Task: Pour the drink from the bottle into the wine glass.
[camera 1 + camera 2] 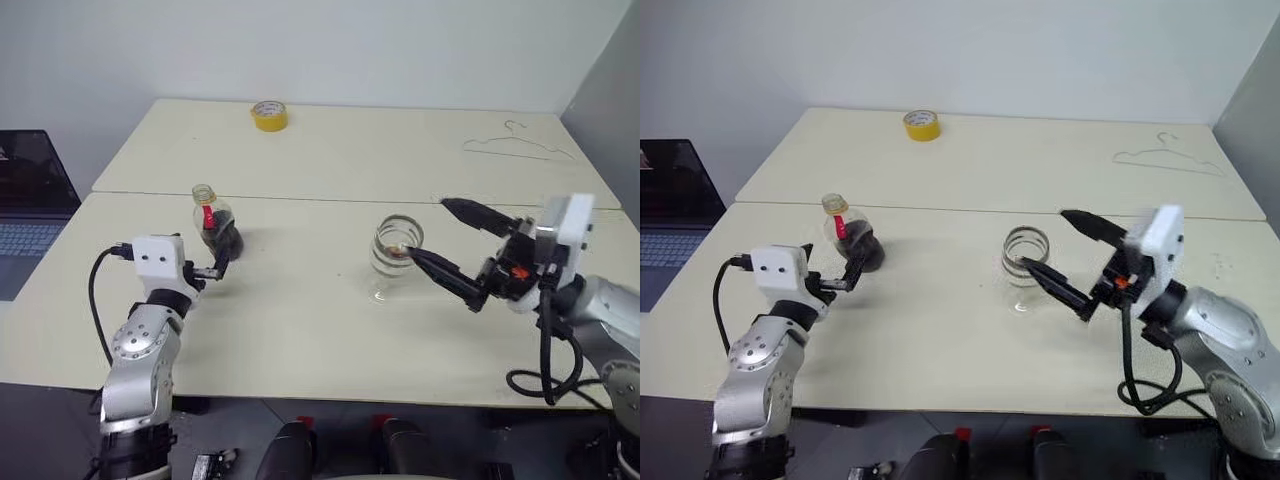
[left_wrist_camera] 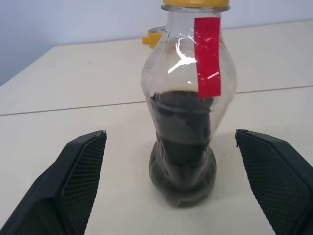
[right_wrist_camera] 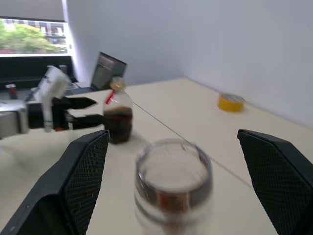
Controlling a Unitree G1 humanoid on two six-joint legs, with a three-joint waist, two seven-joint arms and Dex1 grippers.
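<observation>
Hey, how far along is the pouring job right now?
Done: the bottle stands upright on the table, and the wine glass holds a little dark drink. In hand: nothing; left gripper and right gripper are open. Left: apparently just withdrawing.

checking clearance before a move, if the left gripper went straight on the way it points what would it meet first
Most likely the small clear plastic bottle of dark liquid: it stands upright straight ahead of the open left gripper, centred between its black fingers, untouched.

The bottle point(image 1: 212, 221) stands upright on the surface, uncapped, dark drink point(image 2: 182, 161) filling its lower half. The wine glass point(image 1: 394, 255) stands well apart to its right, a little brown drink inside.
</observation>
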